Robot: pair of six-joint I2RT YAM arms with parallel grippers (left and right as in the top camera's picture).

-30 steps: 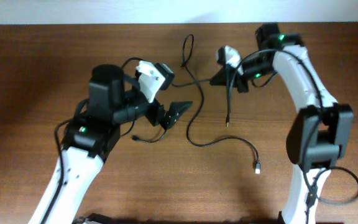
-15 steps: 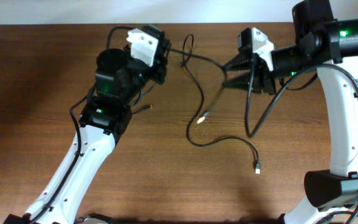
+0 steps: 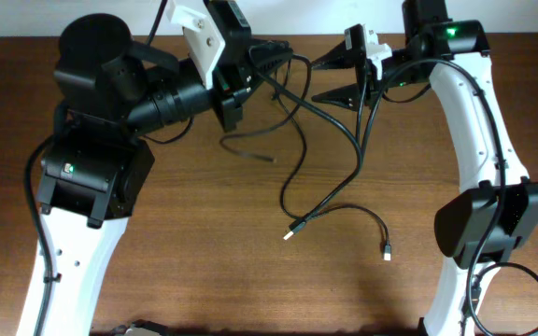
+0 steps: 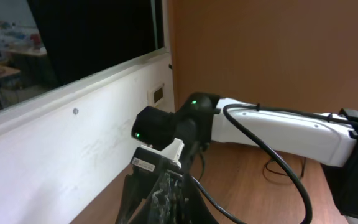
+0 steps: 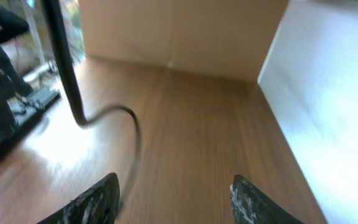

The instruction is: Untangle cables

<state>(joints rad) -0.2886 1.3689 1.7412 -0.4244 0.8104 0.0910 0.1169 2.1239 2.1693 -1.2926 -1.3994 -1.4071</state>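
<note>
Several thin black cables point(image 3: 299, 142) hang in a tangle over the brown table point(image 3: 194, 243). They fan out from my left gripper point(image 3: 271, 58), which is raised near the back edge and shut on them. One strand drops to a whitish plug point(image 3: 288, 234) above the table. Another ends in a small plug point(image 3: 388, 250), and a third tip point(image 3: 269, 159) hangs further left. In the left wrist view the left gripper point(image 4: 169, 202) is closed with a cable point(image 4: 291, 177) leaving it. My right gripper point(image 3: 318, 83) stands open just right of the strands. In the right wrist view the right gripper point(image 5: 176, 196) holds nothing.
A white wall point(image 3: 344, 14) runs along the table's back edge, close behind both grippers. The right arm's white links point(image 3: 479, 121) arch down the right side. A thick arm cable point(image 3: 521, 285) loops at the lower right. My left arm's black body point(image 3: 96, 112) covers the left part.
My left gripper has closed on the cables and lifted them up. The whitish plug has swung toward the front. My right gripper has opened, let go and moved up.
</note>
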